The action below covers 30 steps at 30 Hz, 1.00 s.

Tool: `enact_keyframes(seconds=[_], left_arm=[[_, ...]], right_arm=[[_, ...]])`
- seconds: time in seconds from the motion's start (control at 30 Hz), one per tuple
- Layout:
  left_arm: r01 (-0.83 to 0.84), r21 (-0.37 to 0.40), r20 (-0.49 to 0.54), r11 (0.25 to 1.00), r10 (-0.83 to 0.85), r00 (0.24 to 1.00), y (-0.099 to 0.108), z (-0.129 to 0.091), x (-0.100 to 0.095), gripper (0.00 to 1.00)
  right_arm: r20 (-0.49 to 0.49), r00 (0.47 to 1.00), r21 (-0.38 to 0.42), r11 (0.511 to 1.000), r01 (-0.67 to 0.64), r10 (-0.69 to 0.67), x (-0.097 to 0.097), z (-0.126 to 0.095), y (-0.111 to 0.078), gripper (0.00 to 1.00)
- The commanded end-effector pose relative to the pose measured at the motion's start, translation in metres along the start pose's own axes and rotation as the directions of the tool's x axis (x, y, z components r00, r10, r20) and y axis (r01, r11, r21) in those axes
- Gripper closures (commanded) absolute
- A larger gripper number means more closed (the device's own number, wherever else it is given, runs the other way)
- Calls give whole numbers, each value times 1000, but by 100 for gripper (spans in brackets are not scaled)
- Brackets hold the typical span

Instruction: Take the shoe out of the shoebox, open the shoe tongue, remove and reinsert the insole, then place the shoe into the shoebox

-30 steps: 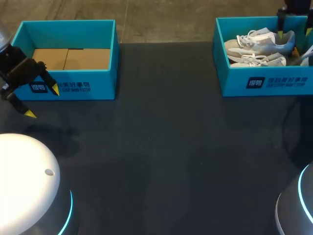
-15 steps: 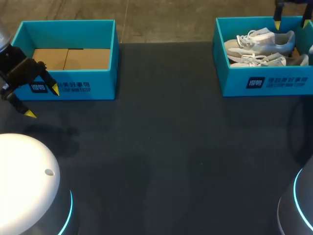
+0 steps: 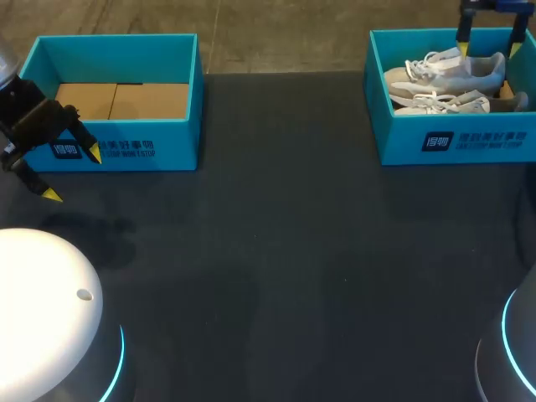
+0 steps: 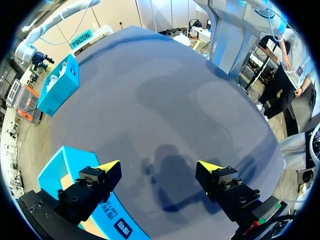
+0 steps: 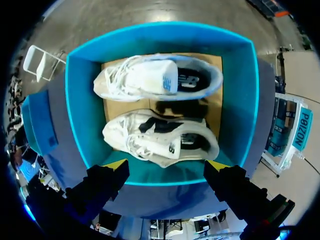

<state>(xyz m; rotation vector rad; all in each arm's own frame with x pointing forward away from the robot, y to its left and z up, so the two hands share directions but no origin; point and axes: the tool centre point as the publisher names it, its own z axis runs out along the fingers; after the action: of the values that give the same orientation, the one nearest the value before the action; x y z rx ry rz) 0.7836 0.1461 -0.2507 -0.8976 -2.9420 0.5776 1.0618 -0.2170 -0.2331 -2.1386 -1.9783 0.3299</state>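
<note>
**Head view.**
- Right gripper (image 3: 487, 47): yellow tips apart, nothing between them, hanging at the far wall of the open teal cardboard shoebox (image 3: 456, 141).
- The shoebox holds two pale grey-white lace-up shoes, side by side on its brown floor. The far trainer (image 3: 448, 71) lies just under the fingertips. The near trainer (image 3: 440, 103) lies beyond it, on the robot's side.
- Left gripper (image 3: 74, 174): tips apart, empty, just beside the front wall of a second box (image 3: 113, 40), teal and holding no shoe. It is well apart from both trainers, so the right arm is much the nearer.

**Left wrist view.**
- Left gripper (image 4: 159, 167): only the dark table (image 4: 165, 100) shows between its spread fingers.
- The second box (image 4: 52, 172) is beside one finger.
- The shoebox (image 4: 62, 87) is far ahead.

**Right wrist view.**
- Right gripper (image 5: 167, 165): fingers wide, clasping nothing.
- The shoebox (image 5: 80, 110) is straight ahead.
- The near trainer (image 5: 160, 137) is closest to the fingers, with the far trainer (image 5: 157, 80) past it.
- Both long axes run parallel to the line joining the two tips.

**Judgement:** gripping across a trainer's width likely calls for turning the wrist.
</note>
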Motion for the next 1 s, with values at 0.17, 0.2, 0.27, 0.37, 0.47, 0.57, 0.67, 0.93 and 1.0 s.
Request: enact_keyframes(seconds=[0.17,0.2,0.27,0.37,0.47,0.57,0.67,0.93,1.0], left_arm=[[1,-4,-1,1000,-1,1000,-1,0,1,0],[1,-4,-1,1000,-1,1000,-1,0,1,0],[1,-4,-1,1000,-1,1000,-1,0,1,0],[1,-4,-1,1000,-1,1000,-1,0,1,0],[1,-4,-1,1000,-1,1000,-1,0,1,0],[1,-4,-1,1000,-1,1000,-1,0,1,0],[1,-4,-1,1000,-1,1000,-1,0,1,0],[1,-4,-1,1000,-1,1000,-1,0,1,0],[1,-4,-1,1000,-1,1000,-1,0,1,0]], right_arm=[[1,997,-297,953,-68,72,14,9,-81,0],[-5,997,-307,949,-73,75,14,10,-84,0],[-9,996,-321,943,-92,94,14,11,-88,0],[-24,994,-335,936,-104,102,15,13,-94,0],[-23,994,-342,933,-112,111,17,13,-98,0],[-11,993,-360,926,-114,118,20,12,-103,0],[-2,992,-386,915,-119,128,22,12,-107,0],[1,992,-386,915,-119,130,21,13,-107,0],[1,992,-382,917,-119,129,20,13,-107,0]])
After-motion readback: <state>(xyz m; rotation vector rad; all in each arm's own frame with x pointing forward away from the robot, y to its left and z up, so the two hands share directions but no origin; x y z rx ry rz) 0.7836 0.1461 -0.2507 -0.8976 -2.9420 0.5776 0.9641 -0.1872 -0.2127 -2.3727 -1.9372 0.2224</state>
